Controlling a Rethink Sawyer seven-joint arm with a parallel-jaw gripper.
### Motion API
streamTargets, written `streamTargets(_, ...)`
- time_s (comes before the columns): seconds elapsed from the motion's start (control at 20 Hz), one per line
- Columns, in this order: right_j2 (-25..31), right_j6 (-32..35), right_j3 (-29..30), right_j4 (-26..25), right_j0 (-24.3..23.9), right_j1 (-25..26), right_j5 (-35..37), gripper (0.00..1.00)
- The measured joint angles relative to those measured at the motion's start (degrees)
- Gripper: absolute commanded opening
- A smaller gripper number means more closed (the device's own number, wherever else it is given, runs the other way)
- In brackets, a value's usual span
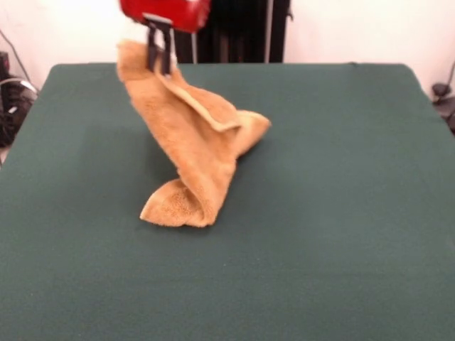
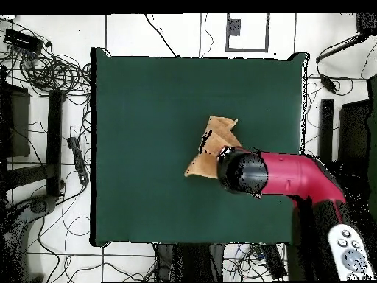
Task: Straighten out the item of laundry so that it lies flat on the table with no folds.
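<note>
While the towel (image 1: 192, 138) hangs bunched from one corner, upper left of centre in front view, w/ its low end folded on the table (image 1: 341, 213), job is far from done: no flat part yet, all spreading left. Gripper (image 1: 161, 60) is clenched on towel's top edge, fingers pinching the cloth.
</note>
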Motion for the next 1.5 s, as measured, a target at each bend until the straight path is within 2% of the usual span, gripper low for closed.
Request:
streamTargets(0.25,-0.01,0.00,0.01,-0.15,-2.82,-1.18,0.01,0.00)
streamTargets(0.45,0.00,0.00,0.00,-0.32,-3.32,-0.48,-0.21,0.00)
streamTargets(0.85,1.28,0.00,-0.82,-1.16,-5.81,6.01,-4.63,0.00)
streamTargets(1.3,5.88,0.00,-6.83,-1.37,-8.06,11.28,-3.07,0.00)
streamTargets(1.5,6.34,0.00,-7.46,-1.47,-8.02,11.53,-2.45,0.00)
